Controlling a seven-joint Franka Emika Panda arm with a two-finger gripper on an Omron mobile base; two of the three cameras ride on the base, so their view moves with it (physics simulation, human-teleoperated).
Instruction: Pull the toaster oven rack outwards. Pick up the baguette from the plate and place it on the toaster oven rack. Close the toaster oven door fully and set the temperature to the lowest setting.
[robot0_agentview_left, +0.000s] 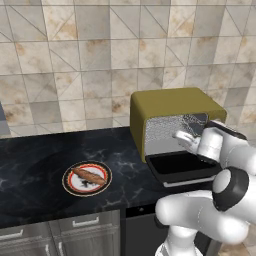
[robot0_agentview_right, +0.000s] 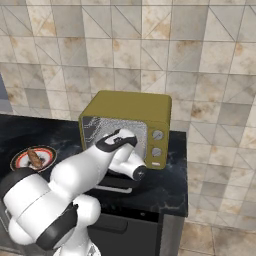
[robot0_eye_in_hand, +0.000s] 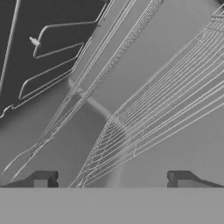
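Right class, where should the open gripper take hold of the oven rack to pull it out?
Grip the rack's front edge wire, coming straight in from the front over the lowered door. The rack lies flat inside the oven, so only that edge is reachable, and the gripper already faces it, open.

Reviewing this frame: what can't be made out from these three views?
- Gripper: fingertips apart in the hand view, but whether they touch the toaster oven rack is unclear; in both base views the arm's wrist hides them.
- Toaster oven door: its handle's right end is hidden by the arm in the left base view.
- Knobs: settings too small in the right base view.
- Plate: drawing too small; baguette covers part.
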